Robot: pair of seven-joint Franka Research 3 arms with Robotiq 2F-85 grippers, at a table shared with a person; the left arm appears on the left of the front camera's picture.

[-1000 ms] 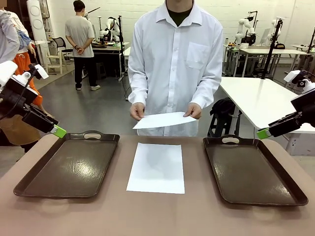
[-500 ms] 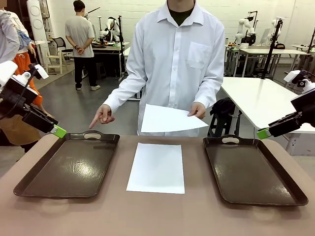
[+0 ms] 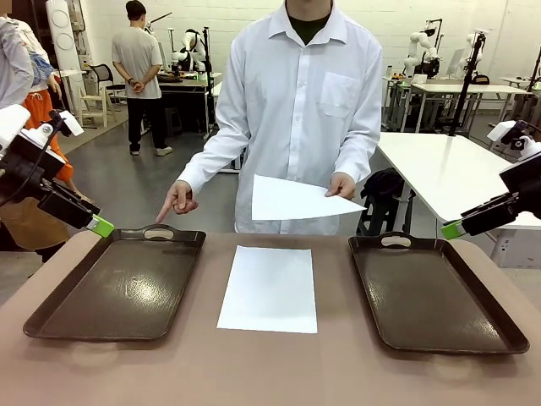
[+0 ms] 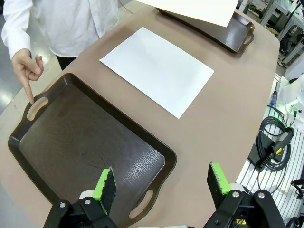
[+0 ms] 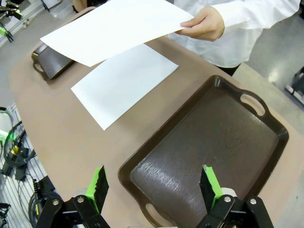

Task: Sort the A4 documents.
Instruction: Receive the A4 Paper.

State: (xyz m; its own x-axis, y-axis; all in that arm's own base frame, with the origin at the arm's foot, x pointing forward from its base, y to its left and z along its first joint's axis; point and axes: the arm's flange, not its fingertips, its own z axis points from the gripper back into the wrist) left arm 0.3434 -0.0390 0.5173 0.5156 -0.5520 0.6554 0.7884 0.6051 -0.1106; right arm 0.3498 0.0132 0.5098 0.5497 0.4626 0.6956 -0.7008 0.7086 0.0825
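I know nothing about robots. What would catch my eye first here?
Across the table a person holds a white sheet in one hand and points the other hand at the left tray. A second sheet lies flat between that tray and the right tray, while the left claw and right claw hover open.
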